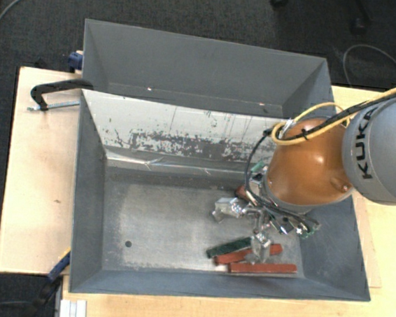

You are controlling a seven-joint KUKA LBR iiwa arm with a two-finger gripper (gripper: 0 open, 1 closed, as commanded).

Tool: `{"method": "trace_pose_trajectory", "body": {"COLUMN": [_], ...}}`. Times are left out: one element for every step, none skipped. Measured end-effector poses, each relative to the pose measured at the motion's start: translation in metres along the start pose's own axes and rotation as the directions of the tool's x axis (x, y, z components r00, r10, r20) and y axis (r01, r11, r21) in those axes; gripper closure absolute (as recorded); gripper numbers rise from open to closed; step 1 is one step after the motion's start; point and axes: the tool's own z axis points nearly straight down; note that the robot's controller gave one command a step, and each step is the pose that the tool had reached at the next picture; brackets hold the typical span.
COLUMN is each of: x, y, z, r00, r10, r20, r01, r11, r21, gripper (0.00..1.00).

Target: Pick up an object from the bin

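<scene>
Hovering with gripper (263,244) low over dark green flat stick (229,250) and red flat bar (265,269), near-right corner of grey metal bin (87,199); both lying lengthwise left-to-right. Gripper opening, hold: cannot tell.

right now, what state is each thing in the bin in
end effector: low in the bin, over the bars at front right
green bar: lying flat, angled, beside the long red bar
long red bar: lying flat along the front wall
silver piece: a finger of the gripper, behind the bars
</scene>
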Motion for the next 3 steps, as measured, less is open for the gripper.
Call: {"method": "trace_pose_trajectory", "body": {"x": [0.028,0.025,0.017], "y": [0.001,-0.001,-0.023], "z": [0.017,0.014,-0.15], "r00": [1.0,1.0,0.989], "r10": [-0.02,-0.02,-0.15], "r20": [-0.006,0.0,0.005], "r01": [0.02,0.02,0.15], "r11": [1.0,1.0,0.989], "r21": [-0.004,0.001,0.008], "gripper": [0.0,1.0,1.0]}}
